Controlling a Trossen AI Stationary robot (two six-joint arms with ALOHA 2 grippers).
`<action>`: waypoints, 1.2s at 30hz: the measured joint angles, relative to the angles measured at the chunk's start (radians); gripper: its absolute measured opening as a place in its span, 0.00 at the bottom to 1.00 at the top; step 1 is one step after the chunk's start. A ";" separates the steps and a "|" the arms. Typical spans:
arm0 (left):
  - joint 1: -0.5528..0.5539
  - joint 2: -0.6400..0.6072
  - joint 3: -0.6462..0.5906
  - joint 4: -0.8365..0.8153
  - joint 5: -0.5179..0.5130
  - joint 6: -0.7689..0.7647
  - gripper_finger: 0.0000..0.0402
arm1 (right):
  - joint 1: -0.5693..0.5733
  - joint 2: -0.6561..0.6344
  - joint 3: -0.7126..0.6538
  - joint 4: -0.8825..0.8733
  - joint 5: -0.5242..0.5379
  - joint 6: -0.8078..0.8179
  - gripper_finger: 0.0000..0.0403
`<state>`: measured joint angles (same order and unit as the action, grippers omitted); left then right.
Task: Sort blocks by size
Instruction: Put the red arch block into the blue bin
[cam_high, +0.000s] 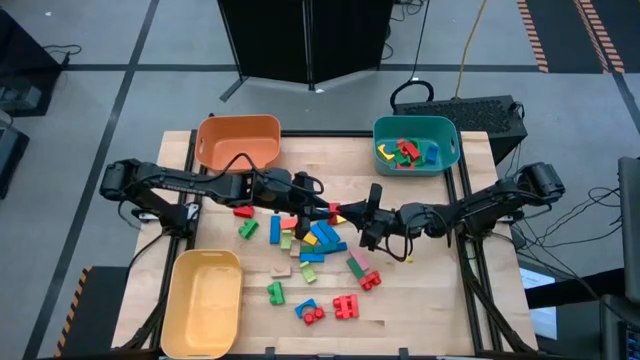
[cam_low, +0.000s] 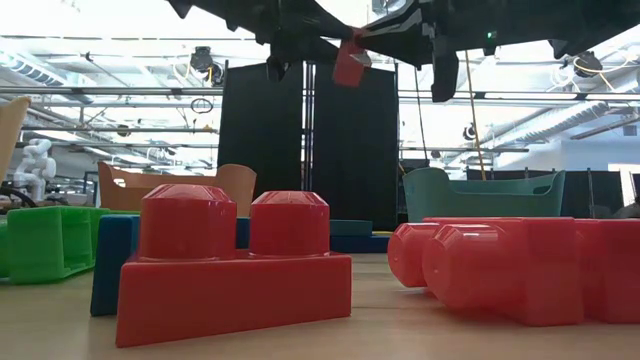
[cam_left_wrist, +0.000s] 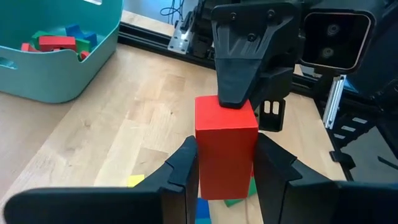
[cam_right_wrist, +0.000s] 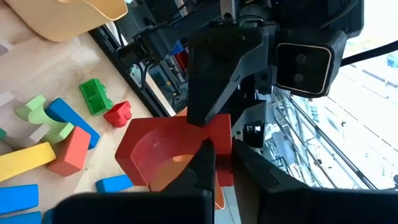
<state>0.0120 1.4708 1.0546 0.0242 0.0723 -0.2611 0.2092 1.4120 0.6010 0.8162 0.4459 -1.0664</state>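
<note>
The left gripper is clamped on a red arch block, held above mid-table. The right gripper is closed on the same block from the opposite side, so both claws meet over the table centre. In the low view the block hangs tilted, well clear of the wooden table. Its long axis runs across the line between the two grippers, steeply downward; the arch opening shows only in the right wrist view.

Below lies a loose pile of blocks. An orange bin stands far left, a teal bin holding blocks far right, a yellow bin near left.

In the high view, the grippers largely hide the held block.
</note>
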 joint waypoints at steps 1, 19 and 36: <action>0.001 0.000 0.000 0.000 0.000 0.000 0.25 | 0.000 0.000 0.000 0.000 0.002 0.000 0.04; 0.028 -0.010 0.002 -0.019 -0.021 0.050 0.45 | -0.016 0.001 -0.002 -0.004 0.304 -0.007 0.03; -0.064 -0.116 -0.015 -0.263 -0.257 0.087 0.45 | -0.260 -0.313 -0.118 -0.304 0.387 0.265 0.04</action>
<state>-0.0517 1.3545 1.0392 -0.2392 -0.1852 -0.1745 -0.0506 1.0992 0.4830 0.5123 0.8333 -0.8012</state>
